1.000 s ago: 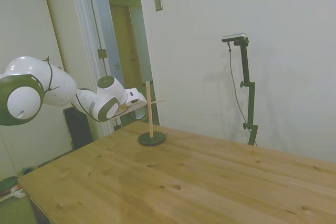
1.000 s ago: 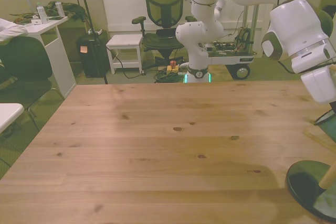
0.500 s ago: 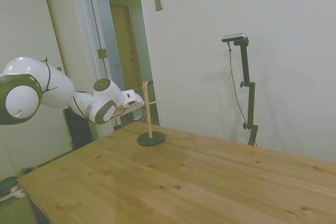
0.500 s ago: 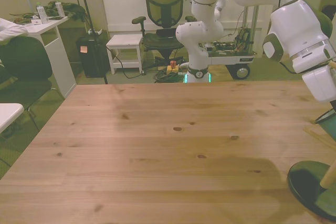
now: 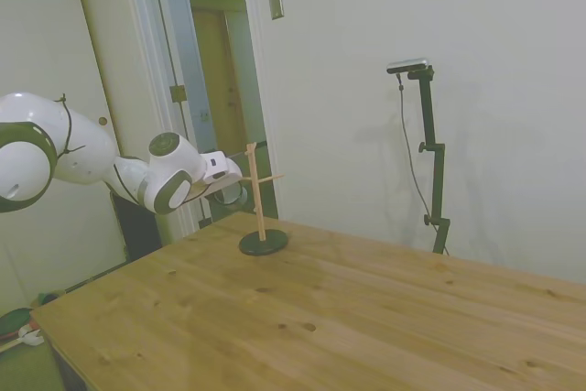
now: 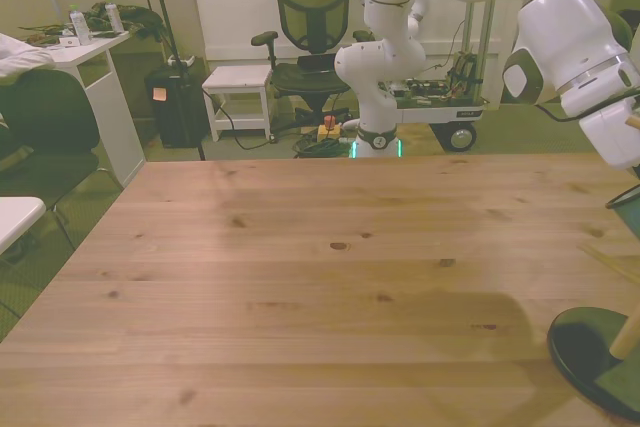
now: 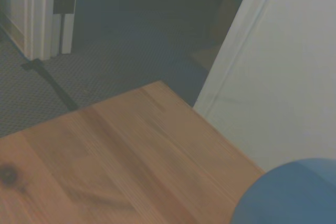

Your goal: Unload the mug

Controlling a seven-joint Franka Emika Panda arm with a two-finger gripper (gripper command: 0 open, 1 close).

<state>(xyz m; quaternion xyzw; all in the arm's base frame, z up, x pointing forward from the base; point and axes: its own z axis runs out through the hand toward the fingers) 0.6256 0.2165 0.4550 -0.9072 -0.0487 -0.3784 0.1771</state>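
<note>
Right now the gripper (image 5: pixel 228 187) is at the mug (image 5: pixel 233 196), left of centre in the side view, hard against the wooden rack (image 5: pixel 257 199).
It's clamped on the mug, not loose. The mug hangs just beside the rack's post, at the front view's right edge. To my eye, the thing is to draw it out along the peg's line, not sideways, so the dark base (image 5: pixel 264 243) doesn't tip, then lower it onto bare table (image 5: pixel 348 318).
</note>
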